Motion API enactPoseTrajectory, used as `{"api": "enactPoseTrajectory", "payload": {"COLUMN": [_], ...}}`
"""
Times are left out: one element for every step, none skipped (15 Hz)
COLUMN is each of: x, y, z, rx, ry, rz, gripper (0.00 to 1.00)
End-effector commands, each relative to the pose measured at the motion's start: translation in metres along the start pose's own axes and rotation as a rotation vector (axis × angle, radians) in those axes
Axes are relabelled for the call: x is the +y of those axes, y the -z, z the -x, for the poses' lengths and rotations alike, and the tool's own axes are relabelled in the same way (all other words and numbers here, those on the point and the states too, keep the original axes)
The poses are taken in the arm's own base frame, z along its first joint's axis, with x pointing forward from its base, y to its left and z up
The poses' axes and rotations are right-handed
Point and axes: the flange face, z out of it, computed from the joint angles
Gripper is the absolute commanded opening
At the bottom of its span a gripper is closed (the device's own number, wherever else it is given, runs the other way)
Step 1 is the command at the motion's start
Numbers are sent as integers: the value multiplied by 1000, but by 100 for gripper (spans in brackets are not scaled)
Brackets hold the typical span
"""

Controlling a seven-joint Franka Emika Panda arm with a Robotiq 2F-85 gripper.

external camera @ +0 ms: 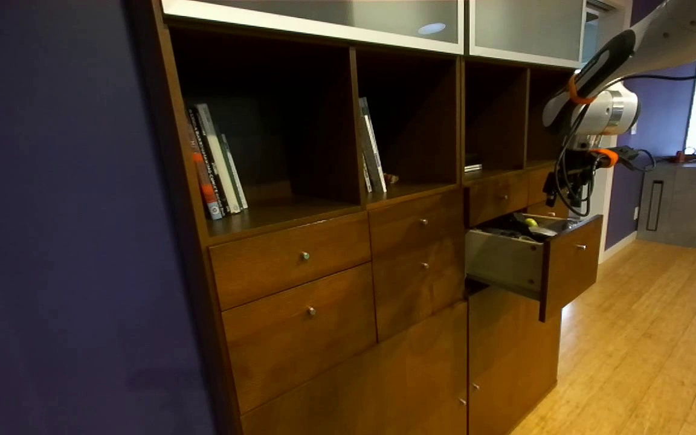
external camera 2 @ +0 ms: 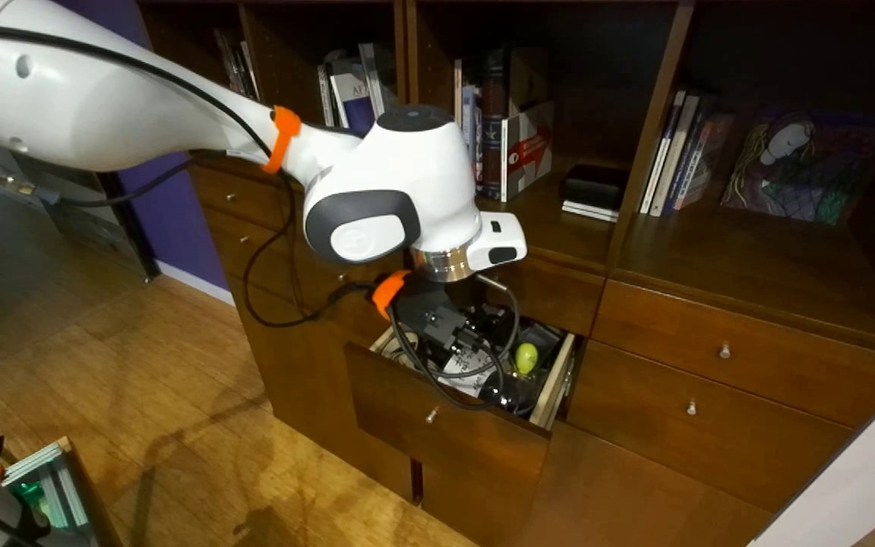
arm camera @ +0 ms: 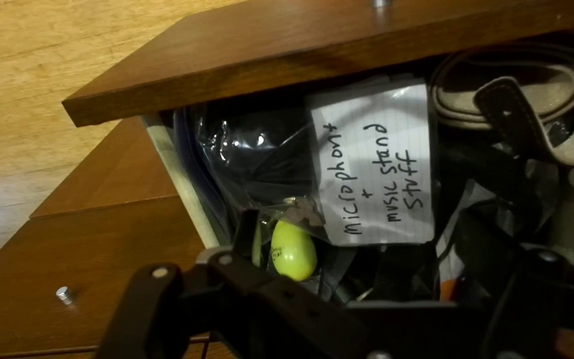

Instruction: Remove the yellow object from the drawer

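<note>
— Any reason to have the drawer [arm camera: 182, 182] pulled out?
— Probably to give reach inside.
— And to hold the fingers [arm camera: 246, 234] apart, around nothing?
— Likely to straddle the yellow object [arm camera: 294, 251]. Farther right, noting a plastic bag [arm camera: 262, 144] with a note [arm camera: 374, 164], presumably for sorting.
— Position of the yellow object relative to the fingers?
— In the drawer; by wrist view, just right of the left one, well left of the dim other, on the bag's near side. Apparently untouched.

The egg-shaped object [arm camera: 295, 251] is yellow-green with dark lettering; from it, in the wrist view, at twelve o'clock the drawer front [arm camera: 287, 52] is grained reddish-brown, between one and two the ruled note [arm camera: 375, 174] white, inked black, at two the strap [arm camera: 506, 105] brown and cream
</note>
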Motion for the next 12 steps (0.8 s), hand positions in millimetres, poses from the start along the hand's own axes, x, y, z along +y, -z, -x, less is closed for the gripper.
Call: {"api": "enactPoseTrajectory", "payload": {"x": [2, 4, 5, 5, 5, 8, 10, 13, 17, 21, 24, 27], "y": [-3, -6, -8, -11, -16, -20, -26, -30, -36, -41, -46, -51], "z": [-6, -10, -13, -16, -20, -22, -24, -26, -27, -28, -28, -30], "rx": [17, 26, 40, 46, 51, 50, 54, 58, 62, 68, 80, 91], "ry": [-4, -3, 5, 25, 41, 53, 61, 72, 82, 83, 95, 104], "rz": [-1, -7, -17, -19, -22, -15, -32, -27, -33, -37, -47, -54], "gripper": [100, 100, 100, 100, 100, 100, 100, 100, 100, 100, 100, 100]}}
